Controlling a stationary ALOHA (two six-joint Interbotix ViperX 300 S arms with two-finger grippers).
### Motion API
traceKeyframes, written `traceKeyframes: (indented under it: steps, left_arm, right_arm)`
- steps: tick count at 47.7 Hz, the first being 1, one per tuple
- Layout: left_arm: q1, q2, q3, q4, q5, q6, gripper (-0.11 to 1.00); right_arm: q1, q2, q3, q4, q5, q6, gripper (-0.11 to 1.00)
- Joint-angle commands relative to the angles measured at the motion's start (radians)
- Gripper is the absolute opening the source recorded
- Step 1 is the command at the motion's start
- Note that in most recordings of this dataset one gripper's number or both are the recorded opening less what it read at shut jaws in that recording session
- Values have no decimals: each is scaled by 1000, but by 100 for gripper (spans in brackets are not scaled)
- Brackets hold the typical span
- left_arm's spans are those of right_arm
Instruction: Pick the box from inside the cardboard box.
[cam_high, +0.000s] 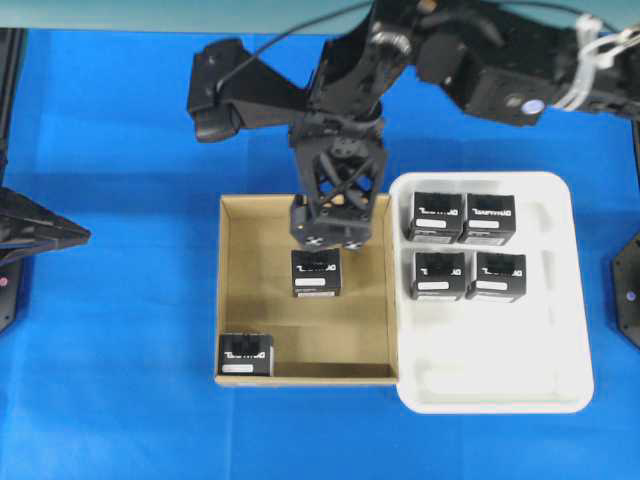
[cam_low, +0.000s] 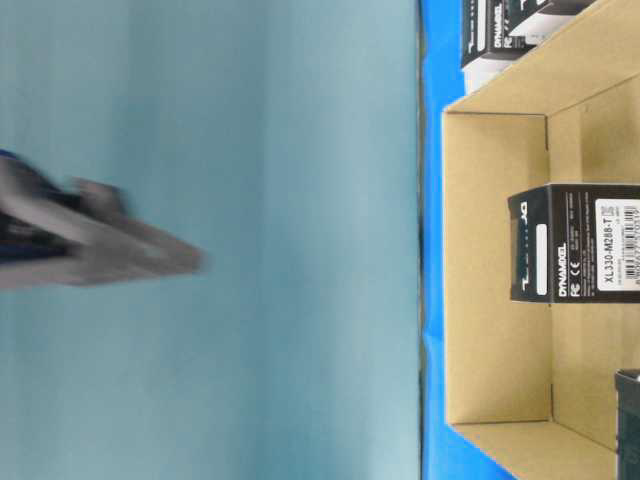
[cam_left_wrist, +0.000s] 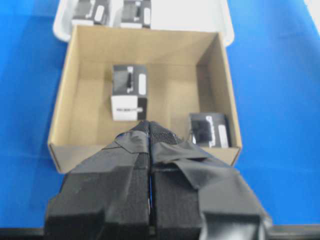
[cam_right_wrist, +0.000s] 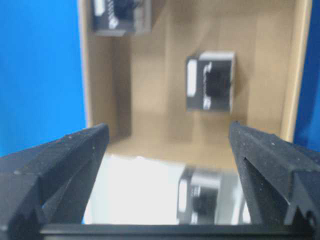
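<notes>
The right claw (cam_high: 330, 228) hangs over the far edge of the cardboard box (cam_high: 232, 290), jaws spread wide and holding nothing, with the box (cam_high: 316, 272) lying just beyond it toward the near wall, on the carton's tan floor near the middle. In the right wrist view that black box sits ahead of the fingertips and a little toward the right finger (cam_right_wrist: 272, 165), apart from both. It looks close to square from above, so no long axis stands out; its white label strip faces the near wall. A second black box (cam_high: 245, 354) rests in the carton's near-left corner, well apart from the first. The right arm is plainly the nearer of the two.

The left claw (cam_left_wrist: 150, 145) sits outside the carton on the blue tabletop (cam_high: 120, 250) side, its taped fingers pressed together, empty.

Four more black boxes stand in the white plastic tray (cam_high: 560, 300) touching the carton's right wall. The overhead view hides the right fingertips under the wrist, but they are well above the carton floor. The table-level view is turned sideways, shows only a blurred grey shape at left, and cuts off the carton.
</notes>
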Motion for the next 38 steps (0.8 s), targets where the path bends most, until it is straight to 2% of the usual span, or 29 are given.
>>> traceKeyframes:
  steps: [1, 7, 20, 31, 38]
  left_arm:
    - [-11, 5, -31, 3, -9, 0, -7]
    - [-20, 5, -31, 2, -9, -2, -7]
    - [-21, 5, -31, 2, -8, -2, -7]
    - [-21, 5, -31, 2, -6, -2, -7]
    - [-21, 8, -29, 2, -6, 0, -7]
  right_arm:
    - [5, -6, -58, -23, 67, 17, 99]
    - [2, -6, -83, -40, 77, 25, 99]
    - [0, -8, -44, -71, 67, 20, 99]
    - [2, -11, 48, -158, 32, 5, 99]
    - [26, 3, 141, -178, -54, -34, 99]
